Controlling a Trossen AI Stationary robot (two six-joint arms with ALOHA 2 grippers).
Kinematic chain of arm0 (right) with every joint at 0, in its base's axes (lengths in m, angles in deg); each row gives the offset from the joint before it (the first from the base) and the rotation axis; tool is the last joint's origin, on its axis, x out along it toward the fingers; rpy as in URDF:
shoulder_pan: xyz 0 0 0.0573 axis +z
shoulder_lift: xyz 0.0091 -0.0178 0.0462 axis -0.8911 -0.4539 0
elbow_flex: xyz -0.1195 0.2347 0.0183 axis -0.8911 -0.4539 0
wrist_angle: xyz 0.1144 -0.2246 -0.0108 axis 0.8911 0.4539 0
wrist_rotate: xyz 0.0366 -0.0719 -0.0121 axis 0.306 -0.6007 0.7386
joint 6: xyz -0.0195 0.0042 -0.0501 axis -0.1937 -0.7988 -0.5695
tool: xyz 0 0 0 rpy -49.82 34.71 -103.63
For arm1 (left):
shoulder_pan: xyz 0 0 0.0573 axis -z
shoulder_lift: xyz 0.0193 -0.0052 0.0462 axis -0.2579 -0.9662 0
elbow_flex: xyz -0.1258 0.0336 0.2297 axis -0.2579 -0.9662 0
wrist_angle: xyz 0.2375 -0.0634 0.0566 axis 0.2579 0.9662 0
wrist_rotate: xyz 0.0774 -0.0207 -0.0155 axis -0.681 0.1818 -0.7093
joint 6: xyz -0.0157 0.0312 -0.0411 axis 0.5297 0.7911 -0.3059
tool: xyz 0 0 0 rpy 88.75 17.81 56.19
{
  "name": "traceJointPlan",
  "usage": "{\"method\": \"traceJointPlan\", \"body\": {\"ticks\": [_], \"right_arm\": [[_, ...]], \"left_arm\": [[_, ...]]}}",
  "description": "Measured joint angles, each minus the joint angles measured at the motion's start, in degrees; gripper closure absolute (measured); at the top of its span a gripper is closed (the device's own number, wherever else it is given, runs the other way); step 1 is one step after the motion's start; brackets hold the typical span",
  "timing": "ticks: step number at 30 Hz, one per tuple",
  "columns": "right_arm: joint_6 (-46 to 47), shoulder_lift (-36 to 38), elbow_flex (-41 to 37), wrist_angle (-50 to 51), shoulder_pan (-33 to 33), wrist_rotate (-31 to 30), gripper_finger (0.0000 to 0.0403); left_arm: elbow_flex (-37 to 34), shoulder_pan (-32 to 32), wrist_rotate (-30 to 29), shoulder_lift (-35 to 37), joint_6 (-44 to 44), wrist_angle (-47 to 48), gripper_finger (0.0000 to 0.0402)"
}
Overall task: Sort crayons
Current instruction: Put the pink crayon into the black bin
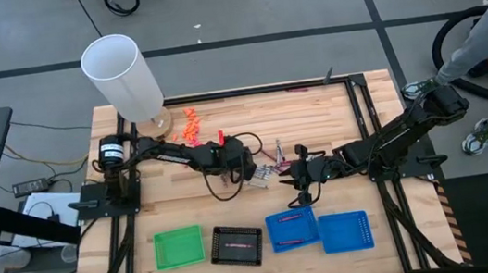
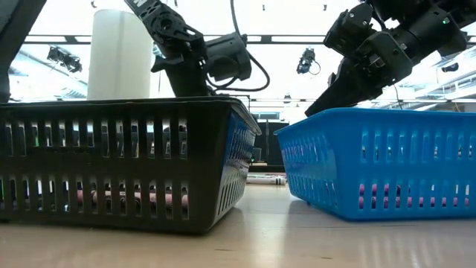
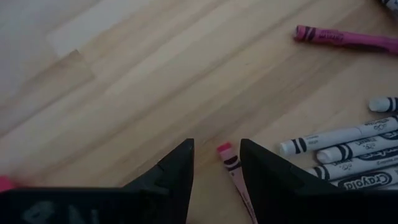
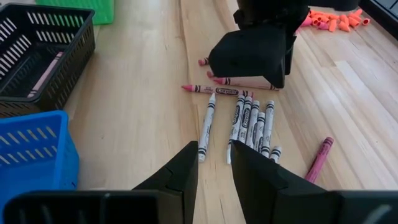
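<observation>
Hovering low over the wooden table (image 1: 315, 109), my left gripper (image 3: 216, 163) has its two dark fingers parted around the tip of a pink crayon (image 3: 231, 169) that lies flat on the boards; the fingers flank it without visibly pressing on it. Beside it, a row of silver-grey crayons (image 4: 252, 121) lies side by side near the table's middle, and a lone magenta crayon (image 4: 319, 158) rests a little apart from them. My right gripper (image 4: 214, 163) hangs just short of that row, fingers slightly parted and holding nothing. Along the near edge I see four trays: a green tray (image 1: 178, 248), a black tray (image 1: 236, 245) with a reddish crayon inside, and two blue trays (image 1: 293, 229), one holding two pink crayons. A white cylinder (image 1: 123, 74) stands at the far left corner, with chunky orange pieces (image 1: 190, 124) scattered beside it.
</observation>
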Motion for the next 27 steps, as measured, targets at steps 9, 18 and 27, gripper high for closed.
{"method": "traceJointPlan", "body": {"ticks": [9,18,27], "right_arm": [[0.0,0.0,0.0,-1.1,0.0,1.0,0.0298],[0.0,0.0,0.0,-1.3,0.0,1.1,0.0298],[0.0,0.0,0.0,-1.3,0.0,1.1,0.0298]], "left_arm": [[0.2,0.6,-0.2,-2.3,1.7,-0.7,0.026],[0.3,0.5,0.0,-3.1,1.8,-0.4,0.0294],[0.1,0.5,0.7,-3.3,1.3,-0.9,0.0369]]}}
